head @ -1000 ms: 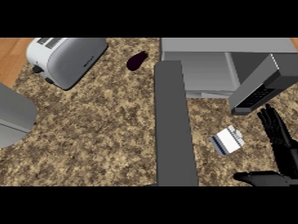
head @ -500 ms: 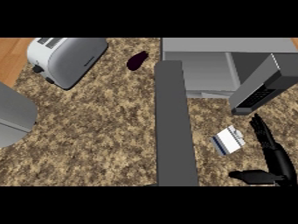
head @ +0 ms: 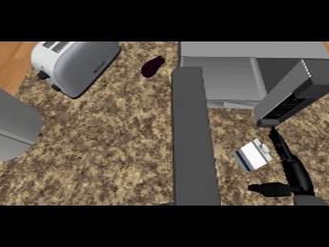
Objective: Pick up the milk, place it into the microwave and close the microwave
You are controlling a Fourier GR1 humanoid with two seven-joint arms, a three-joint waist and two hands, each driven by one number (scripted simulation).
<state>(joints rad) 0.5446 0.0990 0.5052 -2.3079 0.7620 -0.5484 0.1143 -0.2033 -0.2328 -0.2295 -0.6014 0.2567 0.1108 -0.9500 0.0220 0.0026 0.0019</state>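
Milk carton (head: 253, 155) lies at 11 o'clock of your right hand (head: 289, 170), fingers straight, spread from thumb. Probably light, stiff, slick; take its long sides.

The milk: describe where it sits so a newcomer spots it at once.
Find the open microwave at the counter's upper right. Below its open door lies the milk, a small white-and-blue carton, right beside the right hand. Nothing else nearby is white and blue.

1. Counter (head: 117, 144): speckled brown and tan granite.
2. Toaster (head: 74, 65): silvery white, dark slots.
3. Milk carton (head: 253, 155): white with blue.
4. Microwave (head: 227, 72): grey, its door (head: 298, 91) dark.
5. Eggplant (head: 152, 66): deep purple.
6. Right hand (head: 288, 166): black.
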